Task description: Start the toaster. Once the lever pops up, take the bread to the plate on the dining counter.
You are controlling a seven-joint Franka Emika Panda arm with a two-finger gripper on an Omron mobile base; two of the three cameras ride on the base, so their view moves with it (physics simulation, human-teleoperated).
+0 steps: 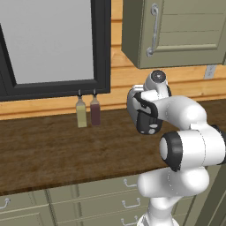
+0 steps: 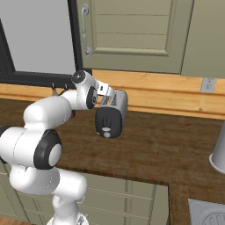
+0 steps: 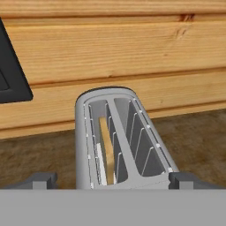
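One slice of bread [image 3: 105,150] sits in the toaster [image 3: 121,141].
Your claw [image 3: 113,180] hangs wide open, empty, above it; descend off-centre and you'll miss the lever.

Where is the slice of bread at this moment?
The bread stands upright inside the left slot of the toaster in the hand view. The toaster sits on the dark wood counter near the wooden wall.

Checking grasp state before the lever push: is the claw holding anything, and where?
Nothing is held. The claw is open, its fingertips either side of the toaster, with the bread in the left slot.
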